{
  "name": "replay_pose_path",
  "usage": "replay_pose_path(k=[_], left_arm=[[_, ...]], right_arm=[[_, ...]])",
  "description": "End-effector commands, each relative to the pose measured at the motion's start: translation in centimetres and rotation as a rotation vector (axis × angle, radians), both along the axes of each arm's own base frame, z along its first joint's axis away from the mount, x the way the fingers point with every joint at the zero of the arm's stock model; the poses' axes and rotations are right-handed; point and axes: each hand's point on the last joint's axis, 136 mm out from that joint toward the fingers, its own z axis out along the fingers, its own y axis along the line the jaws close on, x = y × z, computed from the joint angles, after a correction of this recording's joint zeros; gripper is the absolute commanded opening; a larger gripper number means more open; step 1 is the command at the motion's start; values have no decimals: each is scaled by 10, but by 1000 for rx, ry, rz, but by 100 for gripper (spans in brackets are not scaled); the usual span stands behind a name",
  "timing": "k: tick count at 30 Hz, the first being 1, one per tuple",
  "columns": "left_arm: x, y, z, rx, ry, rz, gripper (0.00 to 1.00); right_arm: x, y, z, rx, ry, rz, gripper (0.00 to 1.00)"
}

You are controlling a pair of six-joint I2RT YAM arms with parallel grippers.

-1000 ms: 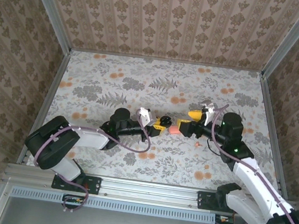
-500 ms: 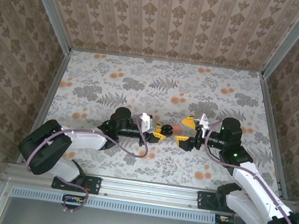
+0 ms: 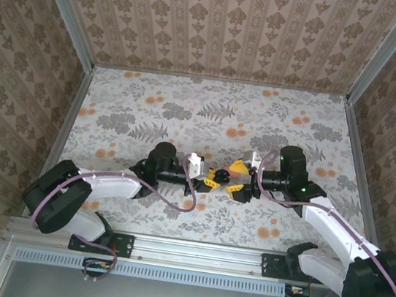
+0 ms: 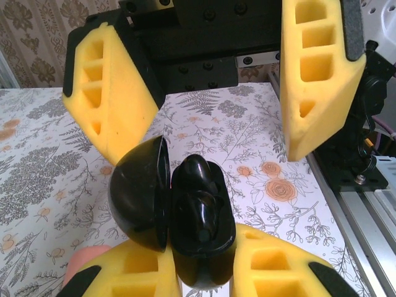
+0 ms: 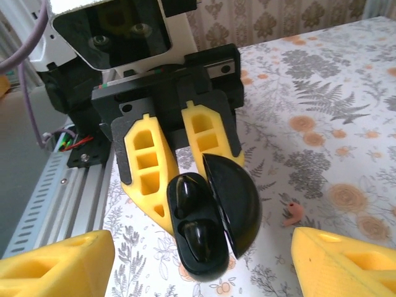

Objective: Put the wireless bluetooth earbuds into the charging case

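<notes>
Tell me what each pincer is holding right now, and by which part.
The left pincer grips the open black charging case by its base half, with the lid swung aside. The right pincer is open, holding nothing.

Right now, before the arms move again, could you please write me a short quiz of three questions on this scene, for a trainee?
1. True or false: the right gripper is shut on the black hinged shell.
2. The lid of the shell is: A) shut, B) open, C) lying on the table.
3. Fill in: the small pink earbud lies on the ____, apart from the shell.

Key
1. False. The right gripper's jaws stand wide open; the left gripper holds the shell.
2. B. The lid stands swung open beside the base.
3. Table.
</notes>
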Motion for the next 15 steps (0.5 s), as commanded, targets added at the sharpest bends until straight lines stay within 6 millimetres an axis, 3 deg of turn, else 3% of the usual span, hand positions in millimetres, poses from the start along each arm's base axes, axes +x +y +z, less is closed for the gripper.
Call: replay_pose_path(k=[1, 15], left_arm=[[-2, -4, 19, -36, -64, -17, 13], [5, 1, 16, -21, -76, 45, 13]], right_arm=[[-11, 9, 6, 16, -11, 103, 76], [-22, 18, 10, 33, -6, 209, 61]])
